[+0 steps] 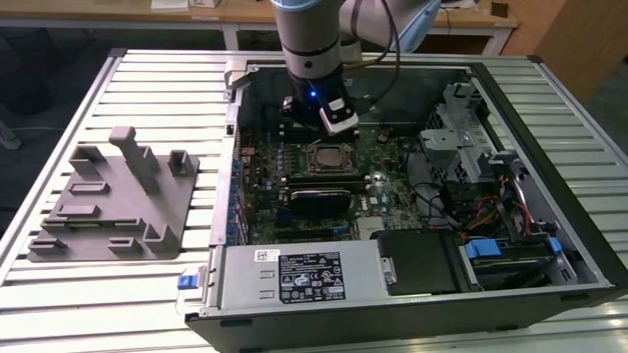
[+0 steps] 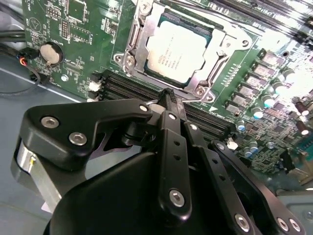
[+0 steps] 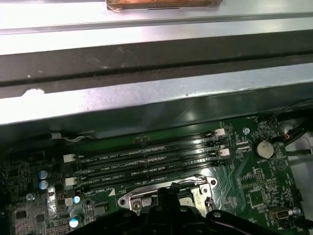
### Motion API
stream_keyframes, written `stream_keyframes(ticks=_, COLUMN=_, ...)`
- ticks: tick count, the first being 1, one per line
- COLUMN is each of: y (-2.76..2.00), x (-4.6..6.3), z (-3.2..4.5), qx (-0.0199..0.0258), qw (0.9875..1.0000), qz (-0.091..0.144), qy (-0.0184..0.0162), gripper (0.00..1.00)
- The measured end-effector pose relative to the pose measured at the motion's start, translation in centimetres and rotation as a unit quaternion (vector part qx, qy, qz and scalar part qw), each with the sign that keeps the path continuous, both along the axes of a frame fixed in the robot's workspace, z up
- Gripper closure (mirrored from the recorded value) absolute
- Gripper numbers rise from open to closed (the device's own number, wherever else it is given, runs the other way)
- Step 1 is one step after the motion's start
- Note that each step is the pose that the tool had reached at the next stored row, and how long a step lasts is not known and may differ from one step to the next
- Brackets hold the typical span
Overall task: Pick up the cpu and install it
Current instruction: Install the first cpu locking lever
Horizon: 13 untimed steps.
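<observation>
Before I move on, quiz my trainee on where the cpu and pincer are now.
1. True or false: the cpu sits in the socket.
2. Relative to the case, the fixture stands: A) inside; B) outside, at the exterior view's left; C) on top.
3. Fill in: the pincer hangs over the ___.
Key: 1 true; 2 B; 3 motherboard.

The whole surface (image 1: 147, 81) and open computer case (image 1: 393, 323) are seen steeply from above in the exterior view. The motherboard (image 2: 234, 63) is viewed closely from the wrist: the cpu (image 2: 181, 51) is faced in the second wrist view, the case wall (image 3: 146, 98) in the first wrist view. The memory slots (image 2: 146, 90) (image 3: 146, 156) are shared in both wrist views.
</observation>
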<state>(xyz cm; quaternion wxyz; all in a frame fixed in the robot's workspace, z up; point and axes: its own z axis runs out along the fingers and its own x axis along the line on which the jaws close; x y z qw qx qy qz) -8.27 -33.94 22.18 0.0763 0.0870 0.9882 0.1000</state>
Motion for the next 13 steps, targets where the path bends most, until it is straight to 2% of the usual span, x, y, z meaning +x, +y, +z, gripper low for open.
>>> stream_keyframes(ticks=3, y=0.02, x=0.02, z=-0.23, qx=0.0051, qw=1.0, qz=0.0, qy=-0.0001, gripper=0.89)
stream_keyframes(ticks=13, y=0.11, x=0.28, z=-0.64, qx=0.0072, qw=1.0, qz=-0.002, qy=-0.0001, gripper=0.89)
